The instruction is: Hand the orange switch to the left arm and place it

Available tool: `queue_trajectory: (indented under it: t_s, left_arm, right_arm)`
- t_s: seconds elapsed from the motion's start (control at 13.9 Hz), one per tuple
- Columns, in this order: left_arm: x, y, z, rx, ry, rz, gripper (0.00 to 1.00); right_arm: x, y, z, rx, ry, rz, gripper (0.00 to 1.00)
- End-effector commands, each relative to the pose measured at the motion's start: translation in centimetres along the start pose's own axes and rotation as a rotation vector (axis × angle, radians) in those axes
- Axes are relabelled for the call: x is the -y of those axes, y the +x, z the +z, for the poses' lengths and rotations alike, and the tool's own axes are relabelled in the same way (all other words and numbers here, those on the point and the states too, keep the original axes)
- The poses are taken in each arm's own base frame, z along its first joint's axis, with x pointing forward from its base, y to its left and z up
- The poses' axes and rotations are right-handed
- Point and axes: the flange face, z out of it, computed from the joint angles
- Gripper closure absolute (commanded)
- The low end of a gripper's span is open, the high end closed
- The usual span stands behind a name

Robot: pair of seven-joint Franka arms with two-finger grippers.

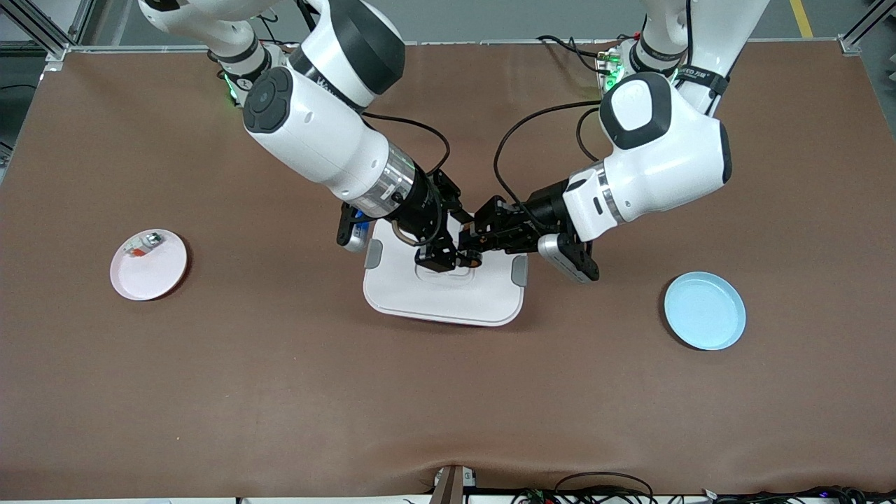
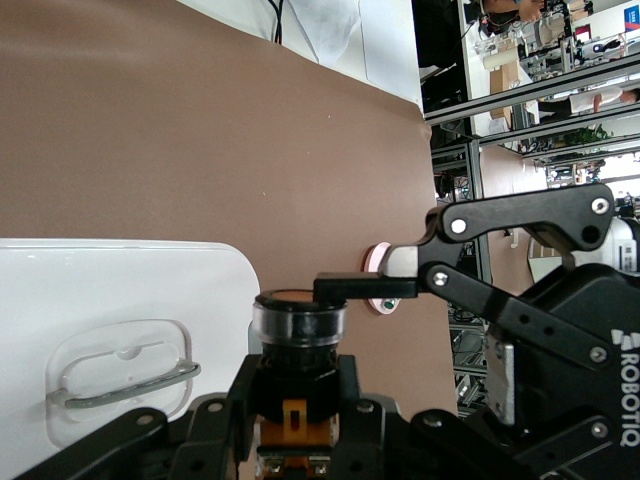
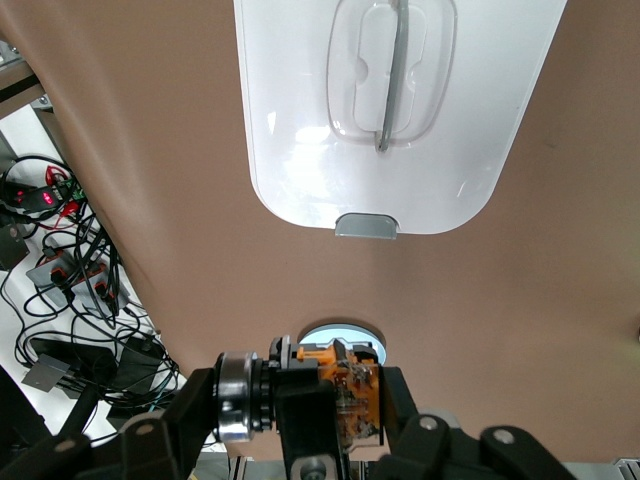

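Note:
The orange switch (image 1: 474, 261) hangs in the air over the white box (image 1: 448, 297), between both grippers. My left gripper (image 1: 470, 249) is shut on its black body; in the left wrist view its jaws (image 2: 297, 385) clamp the switch (image 2: 298, 318) from both sides. My right gripper (image 1: 455, 260) is opening around it; in the right wrist view (image 3: 300, 400) one jaw sits by the silver-rimmed face (image 3: 235, 395) and the other by the orange rear (image 3: 352, 388). The right gripper's finger (image 2: 365, 287) lies across the face. The box lid and handle show below (image 2: 100, 290) (image 3: 300, 120).
A pink plate (image 1: 157, 276) with a clear-white part (image 1: 143, 243) sits toward the right arm's end. A blue plate (image 1: 705, 310) sits toward the left arm's end and also shows in the right wrist view (image 3: 340, 331). Brown table surface surrounds the box.

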Motion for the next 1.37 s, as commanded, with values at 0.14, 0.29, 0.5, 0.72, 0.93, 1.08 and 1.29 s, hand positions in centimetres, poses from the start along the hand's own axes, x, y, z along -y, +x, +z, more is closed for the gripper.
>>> queue_trajectory:
  t_s: [0.14,0.29,0.5,0.72,0.93,1.08,1.29]
  left_arm:
    - [0.0,-0.1,-0.8,-0.01,-0.005,-0.008,1.0]
    - [-0.1,-0.1,-1.2,-0.014,0.004,0.002,1.0]
    - [0.6,-1.9,-1.6,0.022,0.083,0.048,1.0]
    - [2.6,-3.6,-2.9,0.039,0.196,0.091,1.0]
    - [4.5,-4.2,-5.8,0.068,0.279,0.107,1.0]
    - [5.6,-4.3,-8.0,0.16,0.344,0.122,1.0]
    - [6.3,-4.1,-10.9,0.192,0.427,0.144,1.0]
  right_arm:
    - [2.4,1.8,-2.0,0.002,0.005,0.032,0.0]
    - [2.7,3.1,-2.2,-0.027,-0.038,-0.035,0.0]
    - [3.4,6.1,-3.9,-0.089,-0.126,-0.197,0.0]
    - [3.9,8.1,-8.0,-0.163,-0.151,-0.437,0.0]
    - [4.4,11.3,-9.1,-0.227,-0.248,-0.622,0.0]
    - [5.3,13.4,-10.8,-0.246,-0.273,-0.678,0.0]
    - [5.7,16.6,-13.8,-0.235,-0.35,-0.773,0.0]
